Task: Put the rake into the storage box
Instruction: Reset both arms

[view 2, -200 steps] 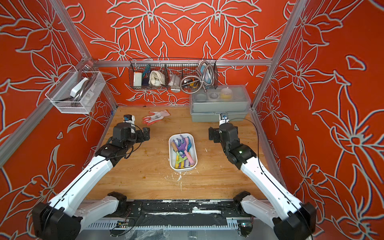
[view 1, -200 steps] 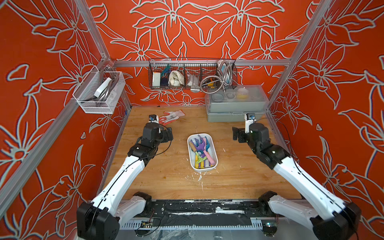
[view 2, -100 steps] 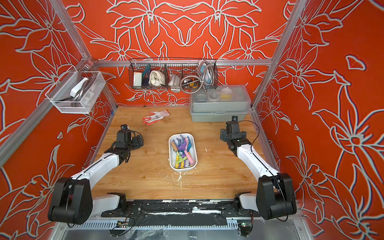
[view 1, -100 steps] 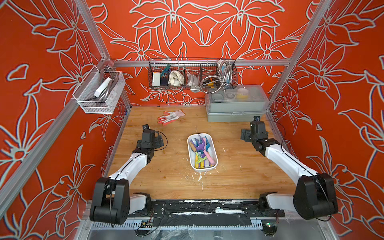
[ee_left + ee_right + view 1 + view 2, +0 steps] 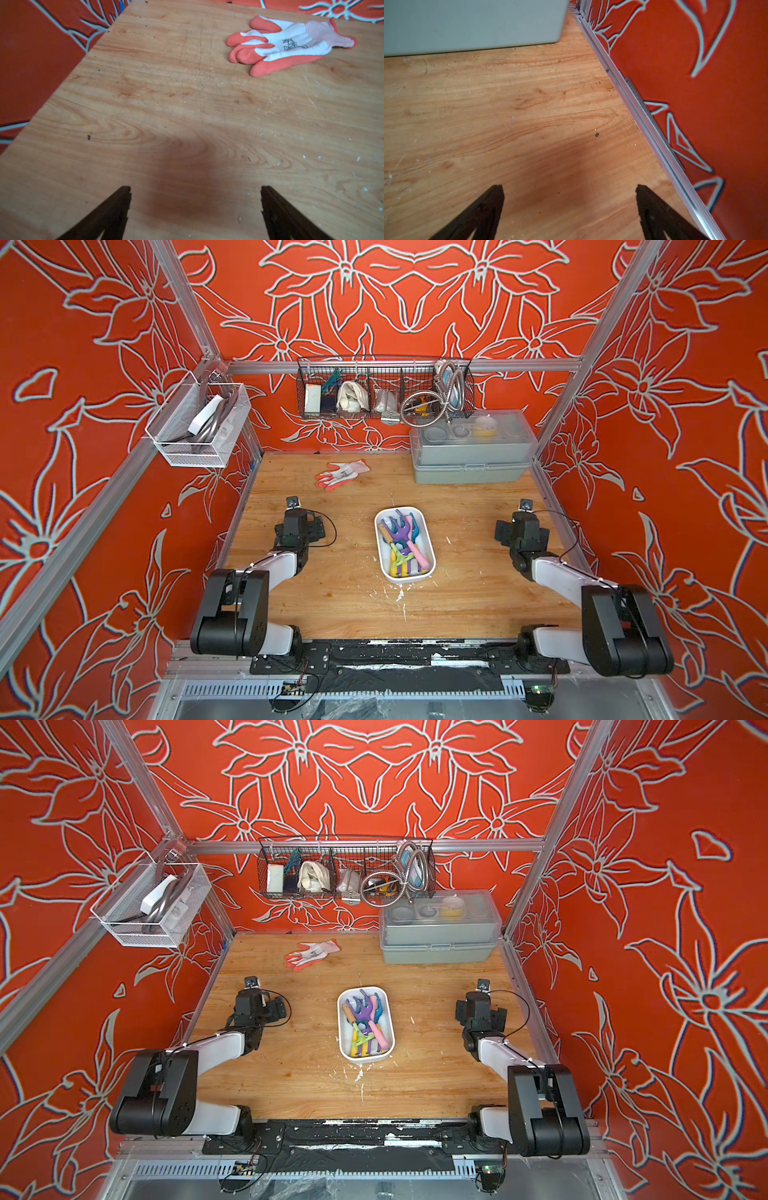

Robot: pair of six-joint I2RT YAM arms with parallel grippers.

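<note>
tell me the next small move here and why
Probably none beyond resting the arms: the storage box already holds several coloured rakes, only a glove lies loose on the table, and the left gripper and right gripper are both open, empty and well off to either side of the box.

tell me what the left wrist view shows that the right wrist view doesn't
Only the left wrist view: an orange and white glove lying flat on the table. Only the right wrist view: a corner of the grey box and a metal rail along the wall. Both: wooden table, red patterned wall, and an open, empty pincer: left pincer, right pincer.
</note>
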